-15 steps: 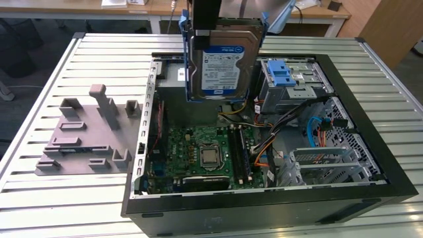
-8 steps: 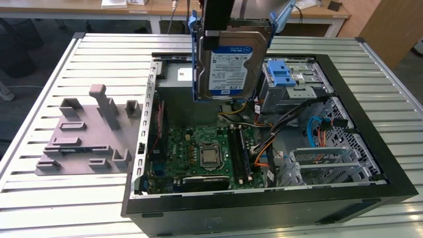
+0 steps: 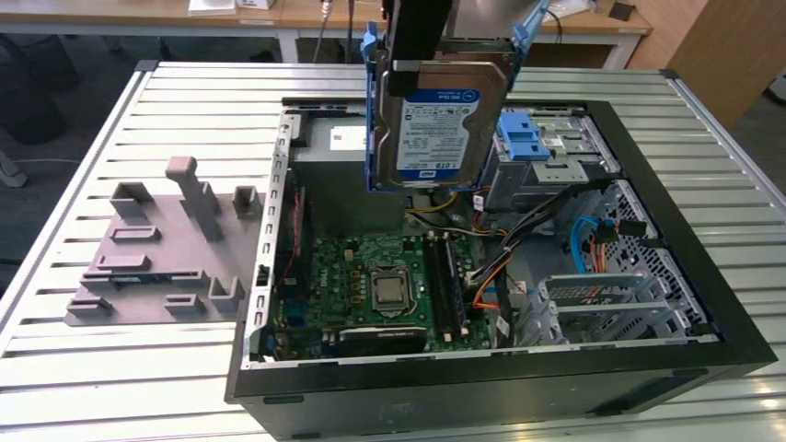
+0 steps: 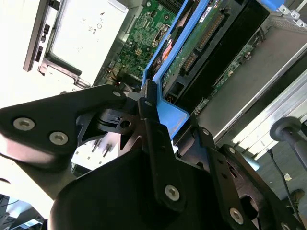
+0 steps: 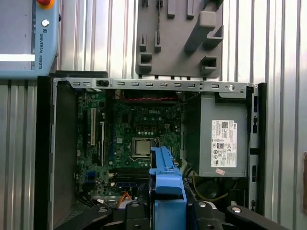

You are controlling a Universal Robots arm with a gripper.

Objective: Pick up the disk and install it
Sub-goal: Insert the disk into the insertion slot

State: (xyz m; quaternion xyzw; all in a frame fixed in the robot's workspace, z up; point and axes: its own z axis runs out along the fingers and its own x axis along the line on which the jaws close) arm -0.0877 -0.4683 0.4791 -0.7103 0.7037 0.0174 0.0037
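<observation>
1. The black two-fingered gripper (image 4: pixel 165 112) is clenched on the flat, rectangular silver metal hard disk with the blue-and-white label (image 3: pixel 436 120). In the second wrist view, one black finger (image 4: pixel 154 134) presses flat against the disk's blue plastic carrier frame.
2. The disk hangs straight below the gripper with its long axis upright and its label towards the exterior camera (its lower edge touches nothing).
3. It is held above the open black desktop computer case (image 3: pixel 687 359), over the area where the large grey power supply box (image 5: pixel 223 139) meets the green motherboard (image 3: pixel 368 276).
4. The relation that counts: the grey metal drive cage (image 3: pixel 572 157), with its blue plastic latch (image 3: pixel 521 138), lies just to the exterior view's right of the disk and lower. By my judgement the disk is lifted but not yet seated.
</observation>
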